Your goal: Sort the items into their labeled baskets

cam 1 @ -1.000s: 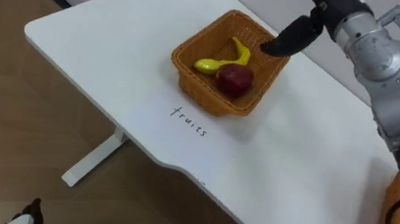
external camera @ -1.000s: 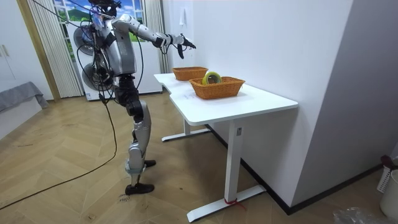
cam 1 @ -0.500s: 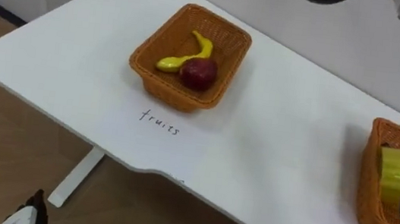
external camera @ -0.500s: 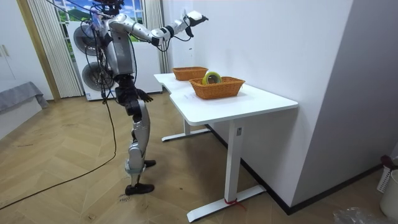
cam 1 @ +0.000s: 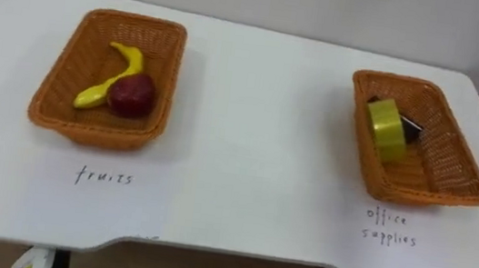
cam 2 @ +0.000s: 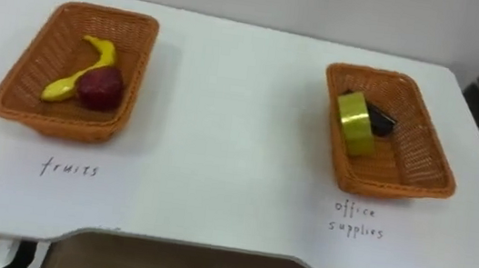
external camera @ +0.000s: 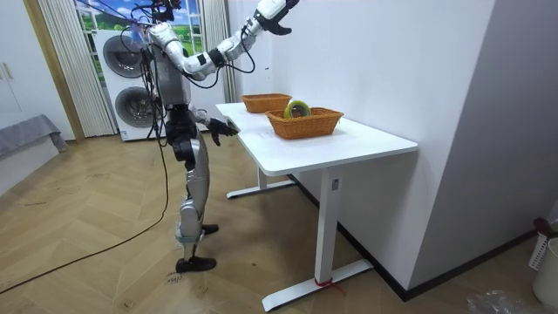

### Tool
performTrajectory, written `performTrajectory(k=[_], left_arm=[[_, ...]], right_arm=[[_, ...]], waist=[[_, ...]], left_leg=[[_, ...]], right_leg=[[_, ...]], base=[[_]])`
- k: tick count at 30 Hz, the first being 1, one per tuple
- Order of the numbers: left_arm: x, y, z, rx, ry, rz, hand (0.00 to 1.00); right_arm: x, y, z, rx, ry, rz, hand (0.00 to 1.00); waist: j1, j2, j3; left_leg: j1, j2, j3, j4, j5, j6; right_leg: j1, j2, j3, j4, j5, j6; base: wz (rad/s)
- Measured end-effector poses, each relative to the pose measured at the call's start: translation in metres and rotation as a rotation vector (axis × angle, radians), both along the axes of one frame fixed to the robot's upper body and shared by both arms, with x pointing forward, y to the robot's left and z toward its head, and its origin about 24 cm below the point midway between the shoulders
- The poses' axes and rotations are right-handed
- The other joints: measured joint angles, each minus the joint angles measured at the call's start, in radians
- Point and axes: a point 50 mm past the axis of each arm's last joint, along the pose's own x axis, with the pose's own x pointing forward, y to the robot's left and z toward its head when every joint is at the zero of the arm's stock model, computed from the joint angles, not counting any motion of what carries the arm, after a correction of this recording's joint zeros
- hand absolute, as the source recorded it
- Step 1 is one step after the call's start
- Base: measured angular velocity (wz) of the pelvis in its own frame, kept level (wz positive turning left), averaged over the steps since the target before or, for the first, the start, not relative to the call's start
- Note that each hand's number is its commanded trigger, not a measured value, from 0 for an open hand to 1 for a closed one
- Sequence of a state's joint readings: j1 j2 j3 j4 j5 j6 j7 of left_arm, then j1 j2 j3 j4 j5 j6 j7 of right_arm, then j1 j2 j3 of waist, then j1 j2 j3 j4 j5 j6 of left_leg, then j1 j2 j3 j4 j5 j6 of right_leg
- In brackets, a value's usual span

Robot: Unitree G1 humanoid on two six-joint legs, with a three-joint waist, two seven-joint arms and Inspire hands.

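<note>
While the robot stands at the long front side of the white counter (cam 1: 257,136), its right hand (external camera: 277,7) is lifted high toward the wall, above head height in the room view. Its left hand (external camera: 220,127) hangs low by the counter's edge. Both hands are too small there to tell whether they are spread or pressed together.

On the robot's left, the fruit basket (cam 1: 93,131) holds a banana (cam 1: 111,73) with a red apple (cam 1: 132,95) touching its curve. Well apart on the right, the office basket (cam 1: 465,173) holds a yellow-green tape roll (cam 1: 387,129) standing on edge, with a dark item (cam 1: 408,127) just behind it (too hidden to identify). A handwritten label (cam 1: 104,176) sits on the counter in front of each basket.
</note>
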State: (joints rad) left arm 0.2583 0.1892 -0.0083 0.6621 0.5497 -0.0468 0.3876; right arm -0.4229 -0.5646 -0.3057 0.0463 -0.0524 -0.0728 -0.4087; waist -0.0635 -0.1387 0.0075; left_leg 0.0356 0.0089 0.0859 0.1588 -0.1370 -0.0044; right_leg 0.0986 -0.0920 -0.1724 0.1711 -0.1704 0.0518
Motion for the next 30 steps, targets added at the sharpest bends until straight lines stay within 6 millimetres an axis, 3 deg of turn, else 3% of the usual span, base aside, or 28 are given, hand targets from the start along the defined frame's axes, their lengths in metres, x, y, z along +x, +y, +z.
performTrajectory(k=[6,10,13,17,20,24,25,30], left_arm=[[-0.007,0.009,-0.002,-0.045,-0.019,0.096,0.0],[-0.017,0.01,-0.007,-0.044,0.015,0.117,0.0],[-0.019,0.013,-0.007,-0.047,0.009,0.138,0.0],[-0.021,0.017,-0.008,-0.048,0.017,0.172,0.0],[-0.024,0.018,-0.009,-0.052,0.02,0.191,0.0],[-0.027,0.02,-0.012,-0.062,0.039,0.221,0.0],[-0.028,0.02,-0.013,-0.065,0.04,0.228,0.0],[-0.029,0.02,-0.014,-0.09,0.037,0.266,0.0]], right_arm=[[-0.042,-0.034,0.004,0.152,-0.249,-0.172,0.0],[-0.063,-0.054,-0.012,0.23,-0.271,-0.267,0.0],[-0.091,-0.076,-0.031,0.339,-0.284,-0.369,0.0],[-0.116,-0.096,-0.054,0.423,-0.253,-0.488,0.0],[-0.141,-0.108,-0.085,0.511,-0.193,-0.602,0.0],[-0.173,-0.121,-0.145,0.729,-0.102,-0.802,0.0],[-0.179,-0.121,-0.155,0.766,-0.083,-0.83,0.0],[-0.227,-0.104,-0.244,1.103,0.068,-1.068,0.0]], waist=[[-0.045,0.007,-0.0039],[-0.069,0.02,-0.0062],[-0.087,0.028,-0.0088],[-0.104,0.029,-0.0048],[-0.112,0.021,-0.0012],[-0.125,0.029,-0.008],[-0.126,0.029,-0.0079],[-0.127,0.049,-0.0126]], left_leg=[[0.032,0.018,0.042,-0.008,-0.016,-0.01],[0.06,0.026,0.065,-0.009,-0.029,-0.012],[0.064,0.03,0.073,-0.009,-0.033,-0.014],[0.063,0.03,0.074,-0.009,-0.033,-0.015],[0.061,0.029,0.076,-0.007,-0.035,-0.016],[0.048,0.028,0.075,-0.007,-0.035,-0.016],[0.047,0.028,0.075,-0.007,-0.035,-0.016],[0.038,0.028,0.074,-0.012,-0.036,-0.017]], right_leg=[[0.006,0.016,0.028,-0.002,0.001,-0.002],[0.022,0.021,0.033,-0.001,0.002,-0.003],[0.024,0.024,0.033,-0.003,0.001,-0.003],[0.023,0.024,0.033,-0.003,0.001,-0.003],[0.021,0.024,0.033,-0.01,-0.004,-0.006],[0.012,0.024,0.033,-0.021,-0.005,-0.008],[0.012,0.024,0.033,-0.02,-0.005,-0.008],[0.007,0.024,0.032,-0.02,-0.005,-0.008]], base=[[-0.23],[-0.18],[-0.08],[-0.02],[-0.03],[0.0],[0.0],[0.0]])
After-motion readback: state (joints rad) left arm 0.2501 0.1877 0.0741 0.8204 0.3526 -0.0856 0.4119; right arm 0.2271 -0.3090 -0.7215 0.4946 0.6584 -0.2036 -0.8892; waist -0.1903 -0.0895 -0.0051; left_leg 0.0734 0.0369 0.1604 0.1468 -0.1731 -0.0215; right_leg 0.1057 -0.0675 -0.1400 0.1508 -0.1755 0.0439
